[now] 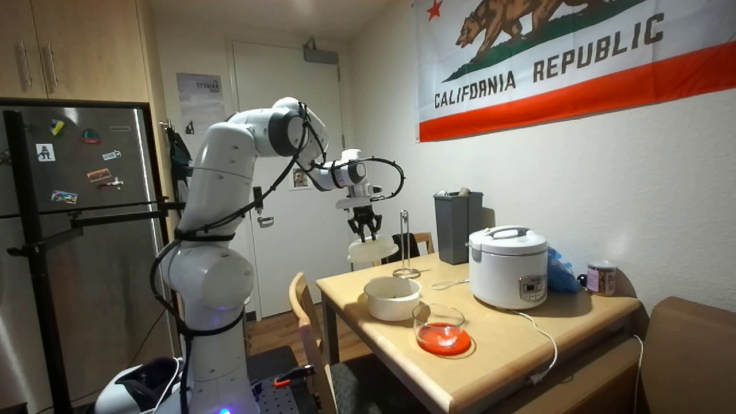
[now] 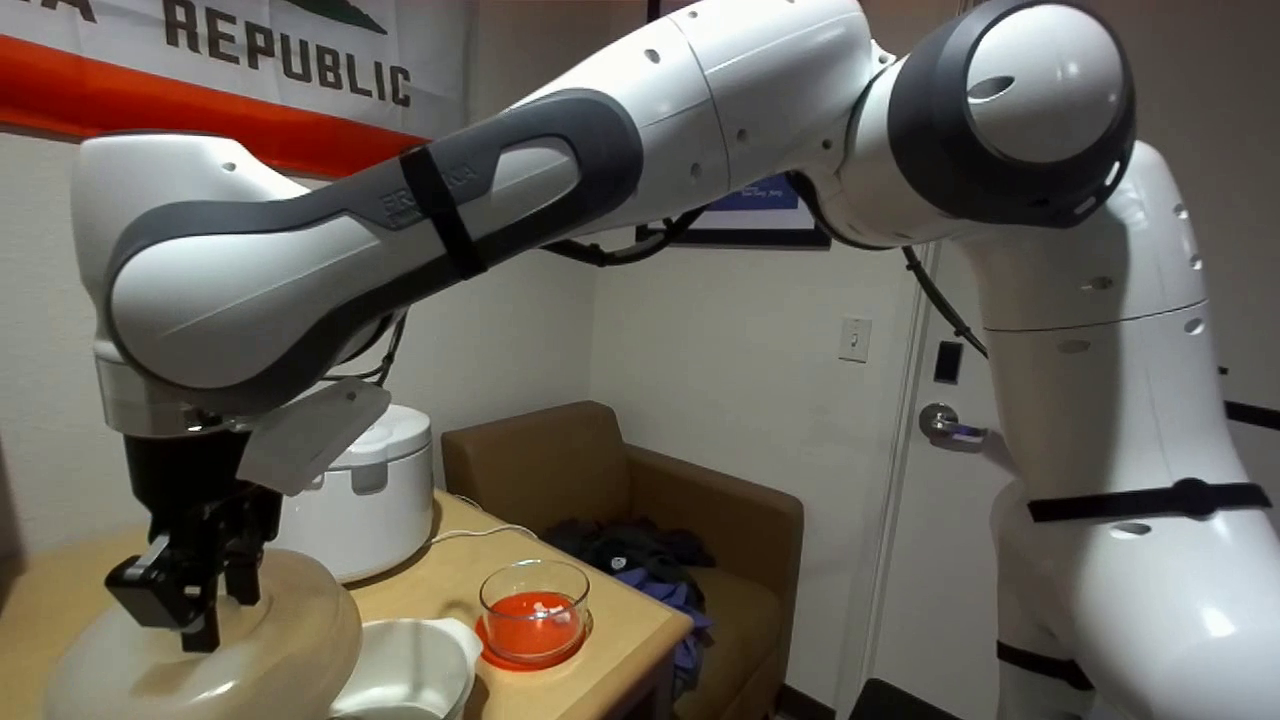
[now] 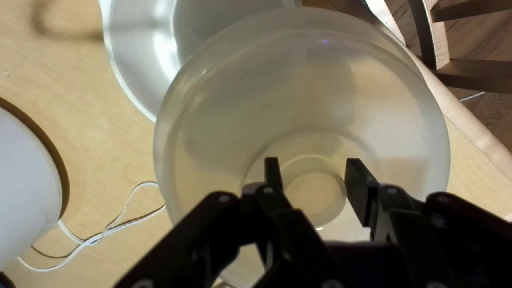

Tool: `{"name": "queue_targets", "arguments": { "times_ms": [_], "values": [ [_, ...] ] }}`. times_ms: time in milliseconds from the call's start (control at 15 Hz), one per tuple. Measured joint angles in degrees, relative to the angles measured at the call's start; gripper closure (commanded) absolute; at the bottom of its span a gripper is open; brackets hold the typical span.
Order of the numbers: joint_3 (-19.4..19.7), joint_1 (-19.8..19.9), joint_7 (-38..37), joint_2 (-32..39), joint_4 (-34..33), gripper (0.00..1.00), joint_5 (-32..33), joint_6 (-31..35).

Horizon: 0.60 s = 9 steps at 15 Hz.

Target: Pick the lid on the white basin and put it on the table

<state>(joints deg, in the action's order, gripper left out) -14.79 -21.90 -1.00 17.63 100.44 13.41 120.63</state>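
Observation:
The lid is a translucent whitish dome with a round knob. It hangs in the air above the table, off to one side of the white basin. My gripper points down, its two black fingers closed on the knob. The lid and gripper also show large in an exterior view. In the wrist view the fingers stand on both sides of the knob, and the lid covers part of the basin. The white basin stands uncovered on the table.
A white rice cooker with a cord stands near the wall. A glass bowl sits on an orange-red disc beside the basin. A metal upright stand and a grey bin are at the far end. A chair adjoins the table.

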Motion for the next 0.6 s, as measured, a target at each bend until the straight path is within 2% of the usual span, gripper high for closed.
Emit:
{"name": "queue_targets", "arguments": {
  "times_ms": [133, 200, 467, 533, 600],
  "values": [
    [-0.3, -1.2, 2.5, 2.5, -3.2, 0.81, 1.1, -1.8],
    [-0.5, -1.6, 4.0, 3.7, -4.5, 0.56, 1.2, -1.9],
    [-1.0, -2.0, 6.5, 5.9, -7.2, 0.56, 1.2, -1.9],
    [-1.0, -2.0, 6.5, 5.9, -7.2, 0.81, 1.2, -1.9],
    [-1.0, -2.0, 6.5, 5.9, -7.3, 0.81, 1.2, -1.9]
  ]
}}
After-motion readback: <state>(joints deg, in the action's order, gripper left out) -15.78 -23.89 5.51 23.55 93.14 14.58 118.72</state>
